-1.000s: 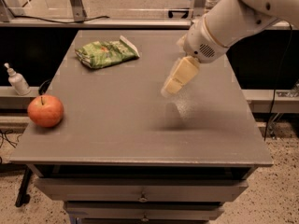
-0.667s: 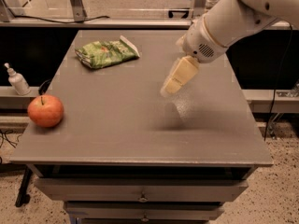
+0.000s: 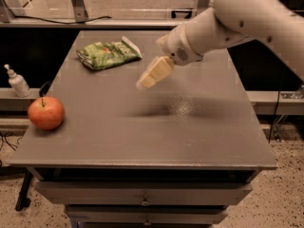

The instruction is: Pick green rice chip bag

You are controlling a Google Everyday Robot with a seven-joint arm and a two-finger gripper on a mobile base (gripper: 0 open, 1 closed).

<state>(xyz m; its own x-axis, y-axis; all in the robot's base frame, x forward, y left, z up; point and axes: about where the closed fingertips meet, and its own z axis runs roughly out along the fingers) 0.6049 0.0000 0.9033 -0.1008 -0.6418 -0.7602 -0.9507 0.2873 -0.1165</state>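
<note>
While the thick white robot arm [image 3: 237, 18] reaches in from the upper right, its cream-coloured gripper [image 3: 153, 75] hangs over the middle of the flat grey table [image 3: 142, 141].
The arm slopes down and leftward, the gripper tilted toward the tabletop but clear of it; whether it is open or closed cannot be told. The flat, shiny light-green foil rice chip bag [image 3: 108, 54] lies at the far left, apart from the gripper. A round red apple [image 3: 46, 112] sits near the left edge.

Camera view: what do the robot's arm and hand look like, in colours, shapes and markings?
The arm is thick, rounded and off-white, with small dark dots along its upper segment and a round speckled patch near the wrist. No cables show. The hand is a pale cream, blocky wedge above the table, apart from the green rice chip bag.
</note>
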